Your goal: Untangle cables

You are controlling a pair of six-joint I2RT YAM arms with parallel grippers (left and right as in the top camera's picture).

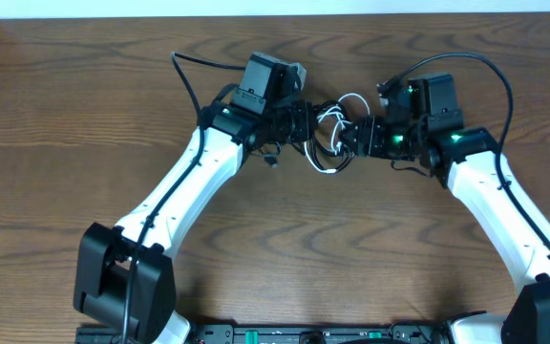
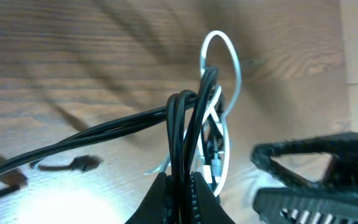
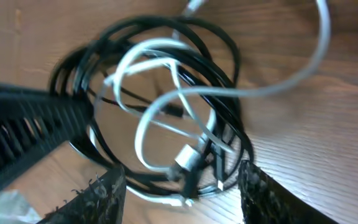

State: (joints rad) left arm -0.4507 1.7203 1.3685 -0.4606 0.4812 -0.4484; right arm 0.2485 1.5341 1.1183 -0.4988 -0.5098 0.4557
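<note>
A black cable and a white cable hang tangled in small loops above the middle back of the table. My left gripper is shut on several strands of the black cable, with a white loop behind them. A small black plug hangs loose to the left. My right gripper is open, its fingers either side of the bundle. In the right wrist view the black coil and white loops lie between the fingers, with a silver plug.
The wooden table carries both arms. A thick black robot wire arcs behind the left arm, another behind the right. My right gripper shows at the lower right of the left wrist view.
</note>
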